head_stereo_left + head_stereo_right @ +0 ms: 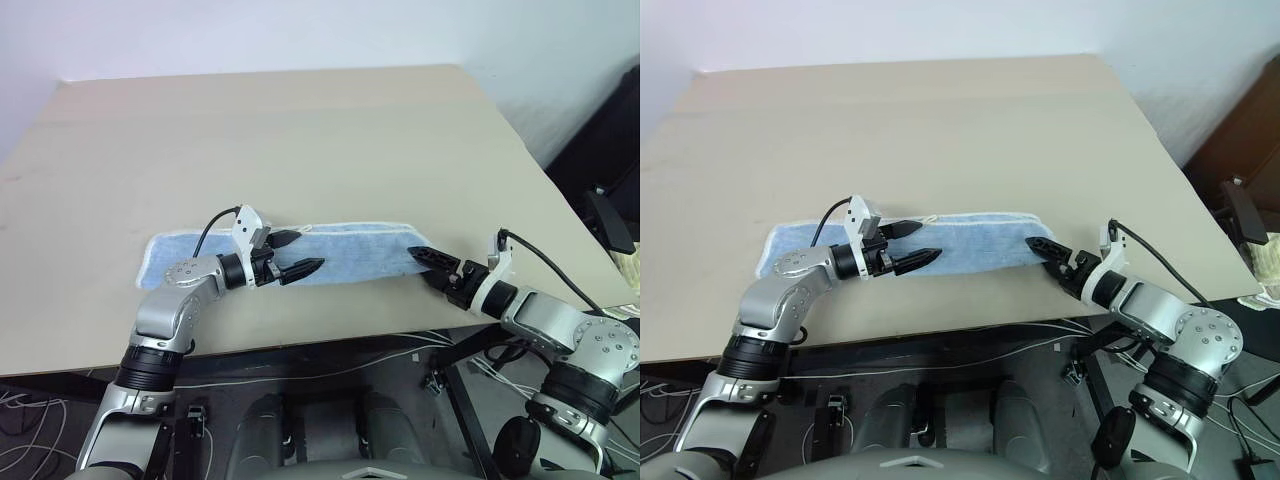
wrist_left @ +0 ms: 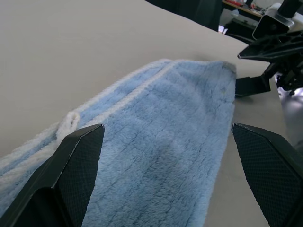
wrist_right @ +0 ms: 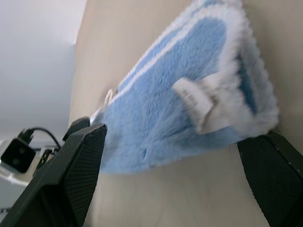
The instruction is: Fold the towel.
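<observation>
the towel lies folded in a long strip near the table's front edge, broad bare surface behind it. left gripper hovers over its middle, right gripper at its right end; both jaws wide apart, empty.

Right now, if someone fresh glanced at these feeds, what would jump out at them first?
The light-blue towel would catch the eye first: a long strip, already folded lengthwise, lying near the front edge of the tan table. Next, the two black grippers: the left gripper hangs open over the strip's middle, and the right gripper, open too, is at its right end, where a small white label shows.
</observation>
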